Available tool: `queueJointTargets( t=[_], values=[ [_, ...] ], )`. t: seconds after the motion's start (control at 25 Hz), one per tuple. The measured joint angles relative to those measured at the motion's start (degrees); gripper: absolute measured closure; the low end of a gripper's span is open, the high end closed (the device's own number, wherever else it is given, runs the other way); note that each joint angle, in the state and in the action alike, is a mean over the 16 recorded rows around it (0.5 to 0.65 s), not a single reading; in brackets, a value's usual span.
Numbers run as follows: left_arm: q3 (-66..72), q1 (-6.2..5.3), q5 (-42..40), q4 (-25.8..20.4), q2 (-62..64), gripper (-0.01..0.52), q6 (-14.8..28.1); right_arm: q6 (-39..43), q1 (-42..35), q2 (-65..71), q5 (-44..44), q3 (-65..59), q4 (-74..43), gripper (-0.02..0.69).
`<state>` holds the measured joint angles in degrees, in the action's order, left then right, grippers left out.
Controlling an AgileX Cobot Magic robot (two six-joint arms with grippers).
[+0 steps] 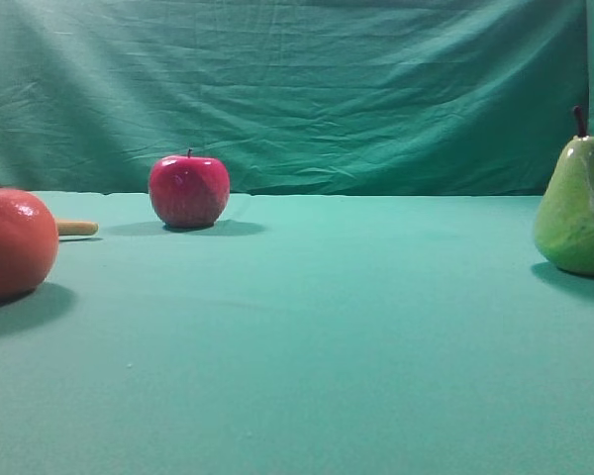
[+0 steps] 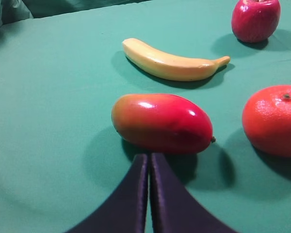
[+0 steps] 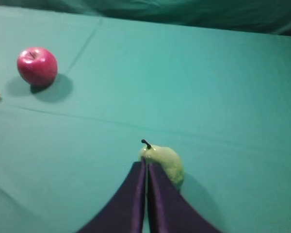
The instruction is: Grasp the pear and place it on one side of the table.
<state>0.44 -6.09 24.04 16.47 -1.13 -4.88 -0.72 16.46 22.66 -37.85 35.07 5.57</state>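
While no writing shows anywhere, the orange-red fruit (image 1: 12, 242) is cut off at the table's (image 1: 307, 346) left edge, hiding most of the banana (image 1: 76, 228). Behind stands the apple (image 1: 188, 190). Rightmost, the pear (image 1: 577, 203) stands upright, partly cropped. Left gripper (image 2: 149, 158) and right gripper (image 3: 146, 165) are both pressed together, holding nothing.

We see a red-and-yellow mango (image 2: 162, 124) lying on its side as our landmark. Behind it lies a yellow banana (image 2: 172, 62), to the mango's right sits a round orange fruit (image 2: 274, 119), and beyond the banana's tip stands a red apple (image 2: 255, 19).
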Motion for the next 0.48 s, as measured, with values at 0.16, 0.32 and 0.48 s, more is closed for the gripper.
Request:
queueJointTargets(
  t=[0.16, 0.32, 0.48],
  values=[
    [0.0, 0.00, 0.0, 0.0, 0.0, 0.514, 0.0, 0.1, -0.6, -2.4, -0.1, -0.5, -2.1, 0.665],
    [0.0, 0.00, 0.0, 0.0, 0.0, 0.514, 0.0, 0.1, -2.2, -4.5, 0.7, -2.9, -5.1, 0.665],
    [0.0, 0.00, 0.0, 0.0, 0.0, 0.514, 0.0, -0.1, -4.3, -8.0, 2.9, -7.9, -7.4, 0.665]
  ],
)
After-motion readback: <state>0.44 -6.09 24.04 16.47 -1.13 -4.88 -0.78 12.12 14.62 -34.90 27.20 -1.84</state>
